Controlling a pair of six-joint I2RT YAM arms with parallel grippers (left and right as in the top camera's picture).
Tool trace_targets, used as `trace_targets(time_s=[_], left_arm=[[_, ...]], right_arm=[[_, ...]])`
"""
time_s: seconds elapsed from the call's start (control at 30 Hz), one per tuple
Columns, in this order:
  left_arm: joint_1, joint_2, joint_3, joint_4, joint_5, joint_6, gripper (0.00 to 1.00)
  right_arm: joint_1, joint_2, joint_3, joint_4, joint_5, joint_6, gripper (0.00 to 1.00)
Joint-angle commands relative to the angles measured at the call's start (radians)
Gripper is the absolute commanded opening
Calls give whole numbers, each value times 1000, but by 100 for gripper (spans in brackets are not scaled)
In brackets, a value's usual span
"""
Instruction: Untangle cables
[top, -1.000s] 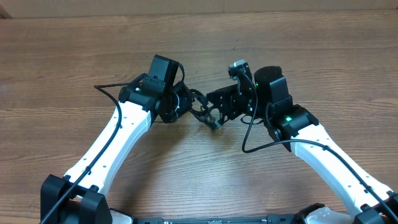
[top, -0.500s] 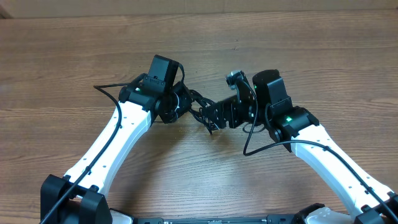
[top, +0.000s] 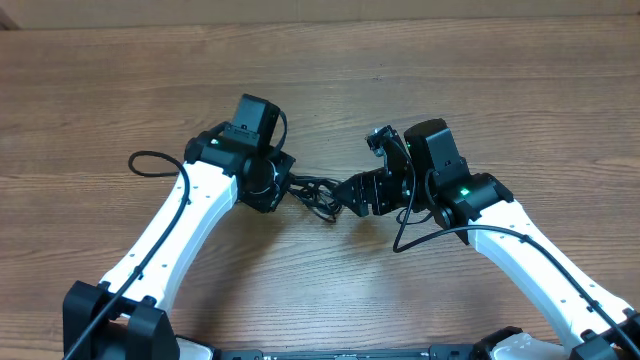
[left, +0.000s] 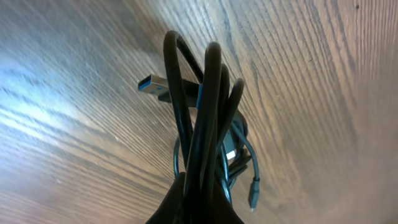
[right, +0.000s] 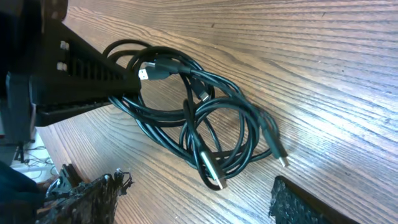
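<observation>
The cables (top: 315, 195) are seen as one loose black bundle held up above the wooden table (top: 320, 80), near its middle, between the two arms. The left gripper (top: 283, 186) is found at the left end of the bundle and the right gripper (top: 352, 195) just beside its right end.

In the left wrist view the left gripper (left: 196, 208) is shown pressed together on the cables (left: 205, 124). Several strands are pinched side by side at the bottom edge and run up and away from it in tall narrow loops. A USB plug (left: 149, 84) with a blue insert is seen at the left of the loops, just over the table, and a small plug (left: 253, 199) hangs at the lower right.

In the right wrist view the cables (right: 205, 130) hang in overlapping coils above the wood, with the left gripper (right: 127, 84) clamped on the far left part of the coils. A metal-tipped plug end (right: 281, 158) is stretched out to the right and another plug end (right: 214, 175) lies on the near side of the coils. The right gripper's fingers (right: 93, 199) are held wide apart at the bottom edge, one at each side. Nothing is clasped between them, and the bundle lies just beyond their tips.
</observation>
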Motion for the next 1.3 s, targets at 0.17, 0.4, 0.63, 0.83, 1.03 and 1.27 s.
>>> trace_targets(time_s=[0.17, 0.4, 0.63, 0.83, 1.03, 1.27], left_arm=[[32, -16, 24, 33, 64, -188, 4], [90, -16, 24, 46, 171, -327, 4], [207, -16, 24, 42, 477, -324, 4], [251, -16, 24, 42, 641, -316, 4], [250, -16, 24, 42, 727, -289, 4], [251, -16, 24, 42, 755, -278, 4]], right_arm=[[-3, -22, 17, 3, 16, -2, 75], [-3, -22, 17, 2, 16, -2, 73], [-3, -22, 17, 21, 16, -2, 73], [-2, -21, 17, 51, 16, -2, 73], [-2, -8, 17, 101, 16, -2, 71], [-2, 7, 17, 122, 16, -2, 43]])
